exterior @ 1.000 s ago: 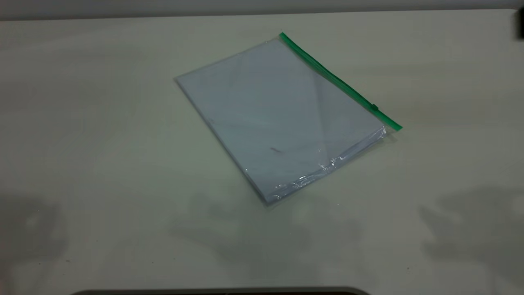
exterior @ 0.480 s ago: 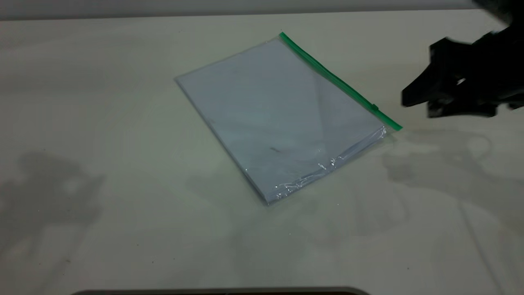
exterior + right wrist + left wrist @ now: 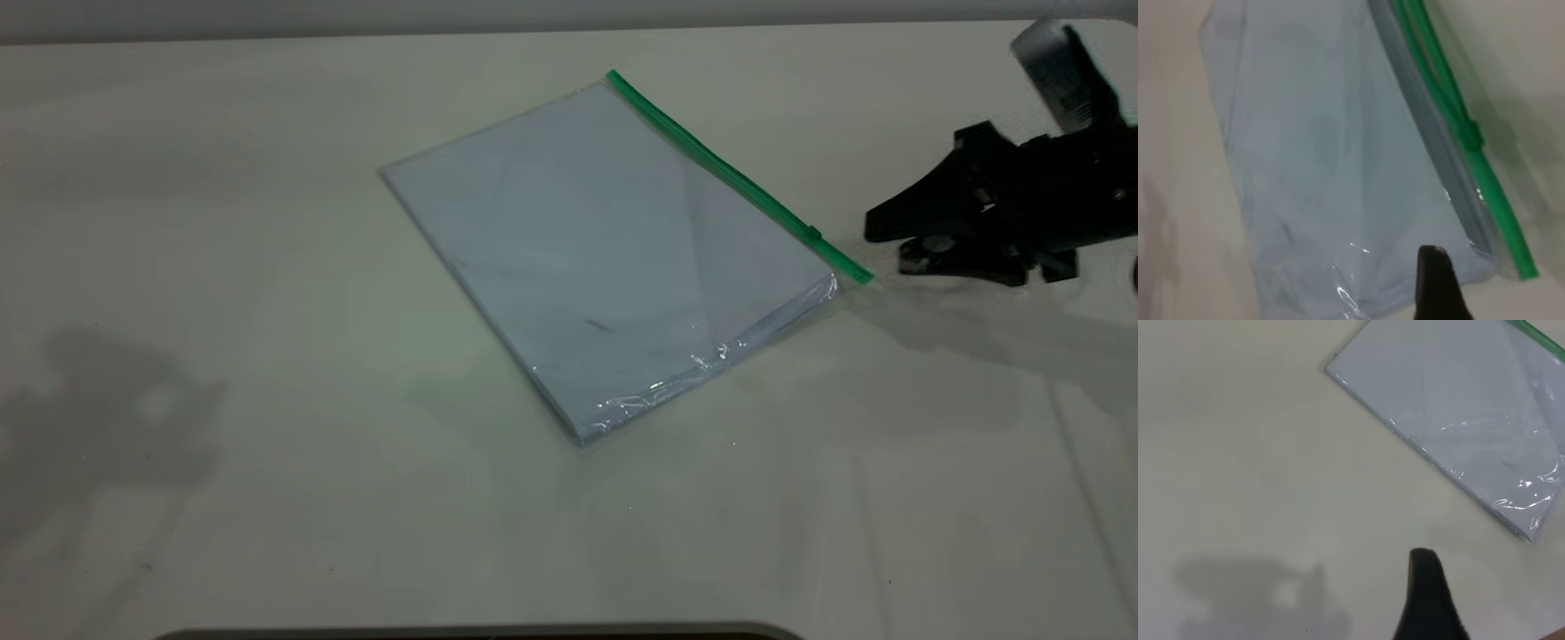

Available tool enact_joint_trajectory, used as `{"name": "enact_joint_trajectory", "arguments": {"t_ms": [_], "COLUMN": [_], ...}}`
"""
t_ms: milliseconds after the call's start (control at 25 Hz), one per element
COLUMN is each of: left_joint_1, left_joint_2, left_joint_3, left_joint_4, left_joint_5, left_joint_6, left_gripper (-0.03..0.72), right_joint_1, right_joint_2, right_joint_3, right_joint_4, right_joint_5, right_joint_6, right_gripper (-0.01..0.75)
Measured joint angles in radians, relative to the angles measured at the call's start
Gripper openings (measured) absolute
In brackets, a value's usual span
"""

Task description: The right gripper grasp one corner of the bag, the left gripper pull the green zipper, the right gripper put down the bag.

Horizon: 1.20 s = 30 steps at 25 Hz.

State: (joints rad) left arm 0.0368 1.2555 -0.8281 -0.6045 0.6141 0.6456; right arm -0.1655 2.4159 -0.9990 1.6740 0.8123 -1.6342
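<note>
The bag (image 3: 605, 249), a clear pouch with white sheets inside, lies flat mid-table. The green zipper (image 3: 729, 173) runs along its far-right long edge, and the slider tab (image 3: 813, 233) sits near the zipper's right end. My right gripper (image 3: 885, 247) hovers low, just right of that zipper-end corner, jaws apart and empty, not touching the bag. In the right wrist view one of its fingers (image 3: 1436, 283) points at the bag (image 3: 1325, 153), beside the zipper (image 3: 1451, 113). My left gripper (image 3: 1426, 600) shows only in its wrist view, away from the bag (image 3: 1458, 413).
The pale table (image 3: 267, 400) is bare around the bag. A dark rounded edge (image 3: 480, 633) shows at the front. The left arm casts a shadow (image 3: 107, 418) on the left side of the table.
My right gripper has come in from the right edge and dropped lower, closing on the bag's zipper-end corner. The bag has not moved.
</note>
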Motion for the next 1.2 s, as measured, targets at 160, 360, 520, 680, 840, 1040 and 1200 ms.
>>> {"name": "enact_joint_trajectory", "arguments": {"t_ms": [160, 360, 520, 680, 840, 1040, 1200], "left_joint_1": [0.000, 0.000, 0.000, 0.000, 0.000, 0.000, 0.000], "left_joint_2": [0.001, 0.001, 0.001, 0.001, 0.001, 0.001, 0.001], "left_joint_3": [0.000, 0.000, 0.000, 0.000, 0.000, 0.000, 0.000], "left_joint_4": [-0.001, -0.004, -0.013, -0.025, -0.026, -0.026, -0.026], "left_joint_5": [0.000, 0.000, -0.001, -0.015, -0.023, -0.023, -0.028], "left_joint_6": [0.000, 0.000, 0.000, 0.004, 0.006, 0.007, 0.008], "left_gripper": [0.568, 0.568, 0.568, 0.568, 0.568, 0.568, 0.568], "right_joint_1": [0.021, 0.021, 0.040, 0.105, 0.160, 0.167, 0.166], "right_joint_2": [0.058, 0.075, 0.076, 0.076, 0.076, 0.076, 0.076], "right_joint_3": [-0.047, -0.077, -0.081, -0.082, -0.082, -0.082, -0.082], "right_joint_4": [-0.009, -0.011, -0.010, 0.018, 0.040, 0.069, 0.080], "right_joint_5": [-0.006, -0.021, -0.017, -0.036, -0.077, -0.081, -0.079], "right_joint_6": [0.000, -0.001, -0.001, -0.008, -0.028, -0.053, -0.071], "right_gripper": [0.493, 0.493, 0.493, 0.493, 0.493, 0.409, 0.198]}}
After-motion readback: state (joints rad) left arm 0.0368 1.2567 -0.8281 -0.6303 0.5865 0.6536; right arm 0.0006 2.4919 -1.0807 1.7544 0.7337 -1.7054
